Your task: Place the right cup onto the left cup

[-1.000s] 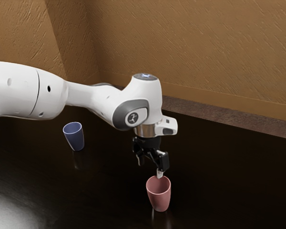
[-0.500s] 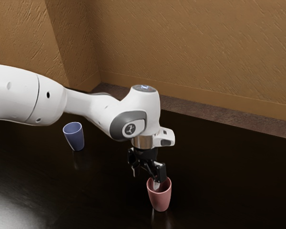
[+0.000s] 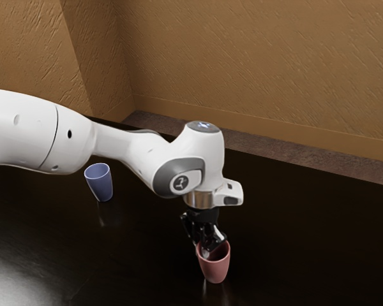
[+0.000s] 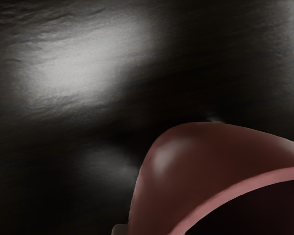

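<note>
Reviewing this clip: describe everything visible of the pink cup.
The pink cup is tall and smooth, tapering from a wide open mouth to a narrower base, with a rounded rim and no visible handle. Its soft sheen suggests plastic or glazed ceramic. It stands upright on the dark, glossy table, to the exterior view's right of the blue cup. The black gripper is down at its rim; whether it grips the wall, I cannot tell.

"What's behind the surface point(image 3: 332, 223)?"

"From my remote seat I see tan, roughly textured walls point(image 3: 262, 57) meeting in a corner, a plain baseboard point(image 3: 306, 139) below, then mottled brown floor point(image 3: 306, 156)."

"And the light?"

"I get a pale glare point(image 3: 13, 280) on the dark, glossy surface, toward the exterior view's lower left."
</note>
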